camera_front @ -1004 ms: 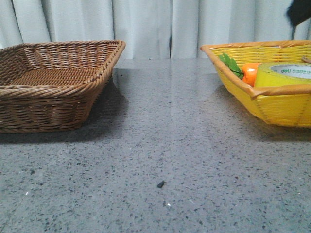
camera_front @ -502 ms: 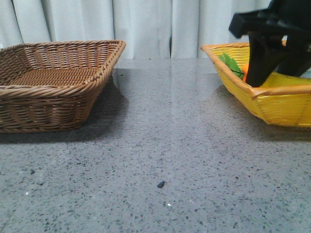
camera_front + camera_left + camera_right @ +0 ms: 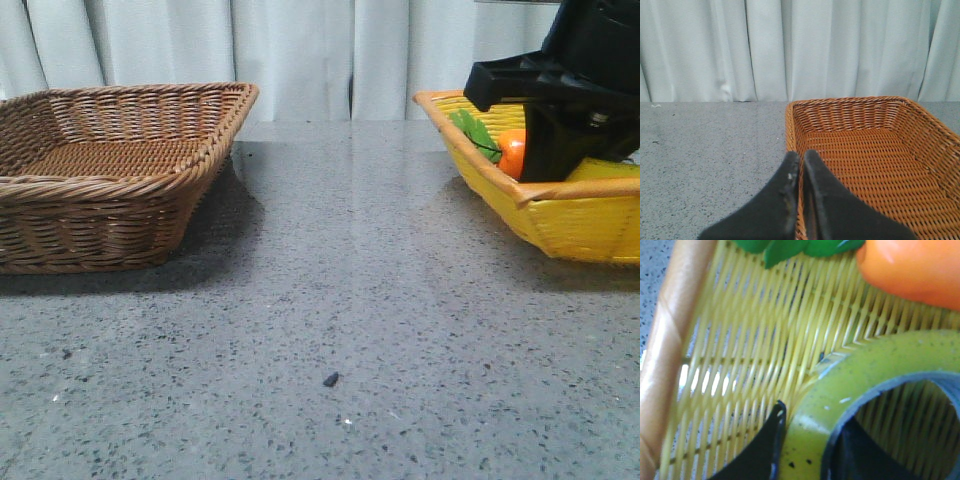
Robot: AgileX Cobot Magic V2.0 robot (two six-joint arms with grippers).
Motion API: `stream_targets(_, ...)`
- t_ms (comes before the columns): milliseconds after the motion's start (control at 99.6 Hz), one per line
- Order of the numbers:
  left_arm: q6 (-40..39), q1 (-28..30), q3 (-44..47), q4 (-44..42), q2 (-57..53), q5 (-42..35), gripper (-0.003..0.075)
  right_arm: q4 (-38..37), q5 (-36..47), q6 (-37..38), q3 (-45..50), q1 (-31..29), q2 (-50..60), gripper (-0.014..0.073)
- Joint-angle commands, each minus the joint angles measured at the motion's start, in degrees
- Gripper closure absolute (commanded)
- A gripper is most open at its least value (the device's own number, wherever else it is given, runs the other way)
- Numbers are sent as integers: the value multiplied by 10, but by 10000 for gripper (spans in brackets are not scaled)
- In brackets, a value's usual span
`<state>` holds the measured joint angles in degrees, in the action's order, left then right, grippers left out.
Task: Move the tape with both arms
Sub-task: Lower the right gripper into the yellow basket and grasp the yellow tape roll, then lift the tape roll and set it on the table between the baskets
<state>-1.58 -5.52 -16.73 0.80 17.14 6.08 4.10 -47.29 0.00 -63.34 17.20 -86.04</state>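
The tape [image 3: 880, 365], a translucent yellow roll, lies flat in the yellow basket [image 3: 670, 340]. My right gripper [image 3: 812, 432] straddles the roll's wall, with one black finger [image 3: 771, 445] against the outside and the other inside the core; both touch it. In the front view the black right arm [image 3: 565, 100] reaches down into the yellow basket [image 3: 580, 215] and hides most of the roll; only a yellow sliver of tape [image 3: 612, 168] shows. My left gripper [image 3: 801, 156] is shut on nothing, held back in front of the brown basket [image 3: 850, 107].
An orange carrot [image 3: 512, 152] with green leaves [image 3: 470, 130] lies in the yellow basket just beside the roll; in the right wrist view the carrot [image 3: 920, 265] is close. The brown wicker basket [image 3: 100, 190] sits at the left on the grey speckled table [image 3: 330, 300].
The right arm came down into the yellow basket from the upper right and settled lower, over the roll. The carrot shows again beside it. The baskets have not moved.
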Motion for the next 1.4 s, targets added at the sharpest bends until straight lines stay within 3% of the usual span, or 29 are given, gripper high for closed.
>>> stream_targets(0,-5,-4,-21,0,9,-47,741,-5,16,-7,-19,-1,17,666)
stream_targets(151,-5,-4,-21,0,9,-47,741,-10,1,-7,-31,-1,20,666)
stream_targets(361,-5,-4,-21,0,9,-47,741,-27,-92,-18,-116,3,39,648)
stream_targets(592,-5,-4,-21,0,9,-50,741,-28,-162,-28,-237,85,46,648)
stream_targets(763,-5,-4,-21,0,9,-51,741,-28,-159,-28,-266,185,20,648)
stream_targets(903,-5,-4,-21,0,9,-51,741,-24,-147,-28,-268,226,-21,648)
stream_targets(1285,-5,-4,-21,0,9,-51,741,-22,-104,-28,-268,256,-102,648)
stream_targets(1395,-5,-4,-21,0,9,-51,741,-22,-106,-28,-268,256,-120,582)
